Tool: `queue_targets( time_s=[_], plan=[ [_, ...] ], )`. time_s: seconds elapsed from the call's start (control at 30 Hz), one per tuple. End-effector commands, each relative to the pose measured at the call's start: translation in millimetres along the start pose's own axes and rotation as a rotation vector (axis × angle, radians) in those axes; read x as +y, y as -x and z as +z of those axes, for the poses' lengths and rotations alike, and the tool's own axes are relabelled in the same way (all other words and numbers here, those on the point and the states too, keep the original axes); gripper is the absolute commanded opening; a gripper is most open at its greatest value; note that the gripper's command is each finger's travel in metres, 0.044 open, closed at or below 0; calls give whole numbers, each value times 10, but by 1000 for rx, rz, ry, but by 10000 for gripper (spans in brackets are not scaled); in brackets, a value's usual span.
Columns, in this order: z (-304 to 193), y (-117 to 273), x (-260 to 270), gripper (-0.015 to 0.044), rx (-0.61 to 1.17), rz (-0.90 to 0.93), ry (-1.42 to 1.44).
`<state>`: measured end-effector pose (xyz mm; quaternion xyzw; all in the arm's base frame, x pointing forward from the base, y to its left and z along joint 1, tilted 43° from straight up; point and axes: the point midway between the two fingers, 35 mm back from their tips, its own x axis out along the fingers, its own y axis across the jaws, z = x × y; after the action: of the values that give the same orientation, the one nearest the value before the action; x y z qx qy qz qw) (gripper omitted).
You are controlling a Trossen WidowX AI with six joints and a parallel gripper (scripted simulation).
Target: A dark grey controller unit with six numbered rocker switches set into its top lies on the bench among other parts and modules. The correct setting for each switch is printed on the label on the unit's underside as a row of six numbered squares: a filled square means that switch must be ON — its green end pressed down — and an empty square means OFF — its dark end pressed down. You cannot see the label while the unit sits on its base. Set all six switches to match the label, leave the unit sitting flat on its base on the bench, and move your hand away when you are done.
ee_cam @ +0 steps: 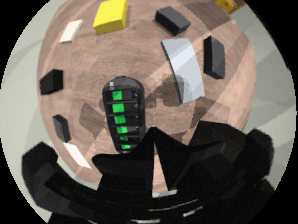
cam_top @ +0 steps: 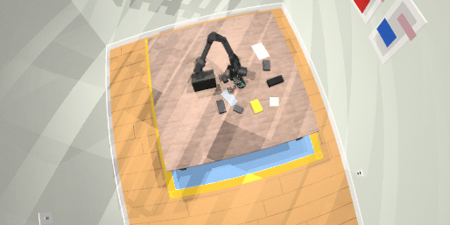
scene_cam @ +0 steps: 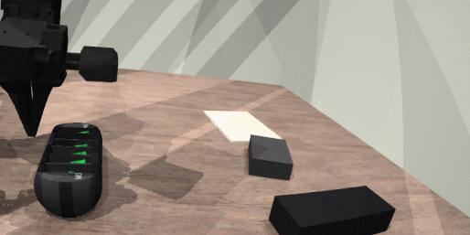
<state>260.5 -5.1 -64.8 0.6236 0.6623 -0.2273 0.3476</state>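
Note:
The dark grey controller unit (cam_top: 240, 84) (scene_cam: 69, 189) (ee_cam: 124, 85) sits on its base, switches up. Green shows on all six rockers in the wrist view, at the side toward the ON print; the fifth patch from the ON-marked end is smaller and darker. Exact tilts are hard to read. The underside label is hidden. My gripper (scene_cam: 31, 133) (ee_cam: 153, 129) is shut and empty, fingertips together, pointing down. The tips are beside the unit's far end in the exterior view, just right of its lower half in the wrist view. I cannot tell whether they touch it.
Around the unit lie a pale plate (cam_top: 229, 97) (ee_cam: 186, 70), a yellow block (cam_top: 256, 106) (ee_cam: 110, 16), a white square (cam_top: 274, 101) (ee_cam: 71, 31), a black block (cam_top: 275, 80) (scene_cam: 334, 208), a white sheet (cam_top: 260, 51) (scene_cam: 238, 122) and several dark grey blocks.

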Motion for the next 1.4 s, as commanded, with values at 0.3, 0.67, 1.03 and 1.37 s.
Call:
queue_targets(
  time_s=[0.3,0.67,1.03,1.37],
  plan=[
    [5,503,-3,236,-2,-1,0],
    [6,502,-1,105,-2,-1,0],
    [6,502,-1,0,-2,-1,0],
    [2,499,5,157,1,4,-5]
  ],
)
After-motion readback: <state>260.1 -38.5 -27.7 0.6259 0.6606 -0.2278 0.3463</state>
